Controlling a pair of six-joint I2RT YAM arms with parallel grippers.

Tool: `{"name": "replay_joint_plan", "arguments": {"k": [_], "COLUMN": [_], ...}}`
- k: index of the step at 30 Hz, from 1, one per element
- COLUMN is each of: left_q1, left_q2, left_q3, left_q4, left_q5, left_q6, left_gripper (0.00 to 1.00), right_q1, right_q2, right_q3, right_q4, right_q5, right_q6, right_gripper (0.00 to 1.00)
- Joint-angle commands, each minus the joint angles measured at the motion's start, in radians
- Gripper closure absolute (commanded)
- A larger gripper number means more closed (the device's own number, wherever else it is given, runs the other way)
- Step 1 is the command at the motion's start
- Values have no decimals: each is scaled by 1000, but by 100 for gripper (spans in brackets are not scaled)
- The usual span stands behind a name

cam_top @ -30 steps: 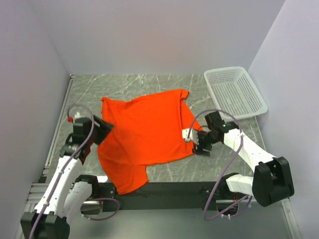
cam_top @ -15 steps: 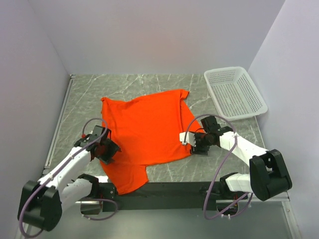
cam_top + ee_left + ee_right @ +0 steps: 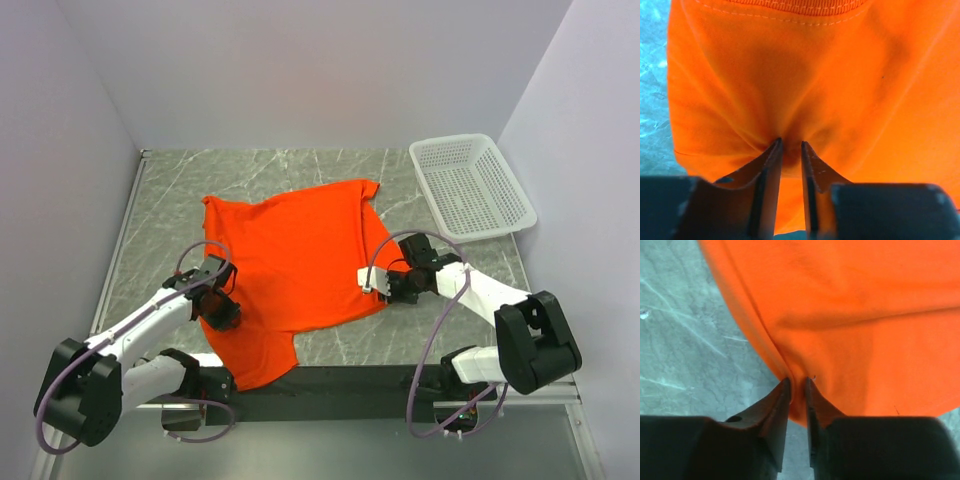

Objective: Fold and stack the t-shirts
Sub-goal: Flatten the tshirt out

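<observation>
Now gripping at both sides. Cf. a sec ago: dropped the left gripper from up by the sleeve down onto the left edge of the t-shirt, nudged the right gripper in onto the right edge, and narrowed both sets of jaws from wide to a thin gap. Confirmed in L wrist view: clenched on a tuck of orange cloth, puckers fanning out from the fingertips. Same in R wrist view: clamped on the t-shirt's rim, right at the border w/ the marble table. No lift yet: lying spread and mostly flat mid-table, lower-left corner reaching the black rail at the near edge, outline unchanged vs the earlier frames. Well apart from the white basket at the far right corner. Meaning for task: grasp step apparently done, fold itself not begun; only one t-shirt in view, so no stack so far. Next prob. a joint lift-and-carry of both pinched edges across the body; needs matched height & pace L/R, else a skewed crease. Risk: thin cloth, small bite, so could slip out on the pull.
</observation>
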Motion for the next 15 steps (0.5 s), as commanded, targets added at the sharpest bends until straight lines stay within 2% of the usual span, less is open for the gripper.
{"name": "replay_joint_plan", "arguments": {"k": [1,4,8,13,15], "left_q1": [-15,-37,-61,-84,-85], "left_q2": [-10,-37,-105,-223,-289], "left_q3": [14,4,18,44,58], "left_q4": [-34,-65,-143,-238,-274], "left_q5": [0,36,76,133,164], "left_q6": [24,36,27,24,27], "left_gripper": [75,87,94,99,99], "right_q1": [8,9,9,9,8], "right_q2": [-20,-91,-204,-373,-427], "right_q3": [20,8,-26,-104,-104], "right_q4": [-61,-174,-376,-509,-499], "right_q5": [1,3,27,46,61], "right_q6": [-37,-112,-226,-287,-232], "right_gripper": [78,83,90,95,97]}}
